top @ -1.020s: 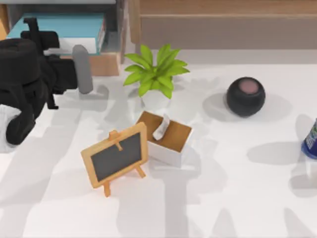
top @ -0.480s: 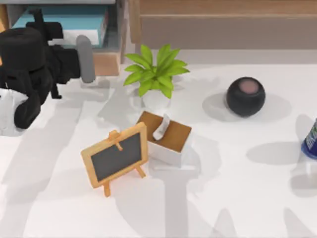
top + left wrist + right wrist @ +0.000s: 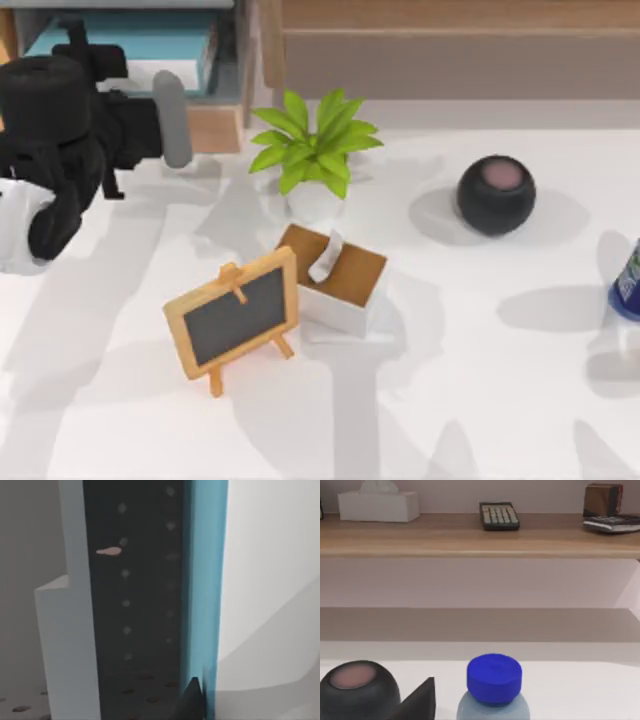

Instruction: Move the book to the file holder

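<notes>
The teal-blue book (image 3: 150, 45) with its white page edge lies inside the grey file holder (image 3: 241, 60) at the table's back left corner. My left gripper (image 3: 92, 55) reaches into the holder and is shut on the book. In the left wrist view the teal cover (image 3: 205, 580) runs beside the holder's pale wall (image 3: 65, 645) and dark interior, with one dark fingertip (image 3: 193, 700) against the cover. My right arm is parked at the right. One of its fingertips (image 3: 420, 700) stands off to the side, the jaws apart and holding nothing.
A potted plant (image 3: 312, 145), a white box with brown inside (image 3: 335, 280) and a small chalkboard (image 3: 232, 320) occupy the middle. A black ball (image 3: 496, 193) sits right of them, and a blue-and-white container (image 3: 628, 285) stands at the right edge. A long wooden shelf (image 3: 450, 50) runs along the back.
Over the first half second my left arm carried the book farther back into the file holder. Since then nothing has visibly moved.
</notes>
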`<state>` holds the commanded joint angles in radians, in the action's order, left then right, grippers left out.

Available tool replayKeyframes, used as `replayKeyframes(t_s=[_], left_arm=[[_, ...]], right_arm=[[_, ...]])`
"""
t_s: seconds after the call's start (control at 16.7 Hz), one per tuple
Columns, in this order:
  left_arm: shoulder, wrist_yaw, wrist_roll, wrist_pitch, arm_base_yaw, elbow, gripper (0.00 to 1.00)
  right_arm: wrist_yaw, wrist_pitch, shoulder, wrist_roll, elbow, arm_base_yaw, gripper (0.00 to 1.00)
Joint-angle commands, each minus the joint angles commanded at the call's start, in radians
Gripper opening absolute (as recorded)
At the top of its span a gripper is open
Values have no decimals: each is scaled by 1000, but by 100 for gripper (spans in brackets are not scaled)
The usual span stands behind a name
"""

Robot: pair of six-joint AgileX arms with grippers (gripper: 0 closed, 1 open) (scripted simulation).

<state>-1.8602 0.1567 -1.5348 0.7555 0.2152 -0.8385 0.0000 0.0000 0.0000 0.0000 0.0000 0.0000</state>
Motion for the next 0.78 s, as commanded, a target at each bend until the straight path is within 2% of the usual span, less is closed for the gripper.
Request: replayKeyframes(t_s=[0.42,0.78], left_arm=[[0,0,0,0,0,0,98],[0,0,0,0,0,0,100]], right_arm=[[0,0,0,0,0,0,100],[0,0,0,0,0,0,100]])
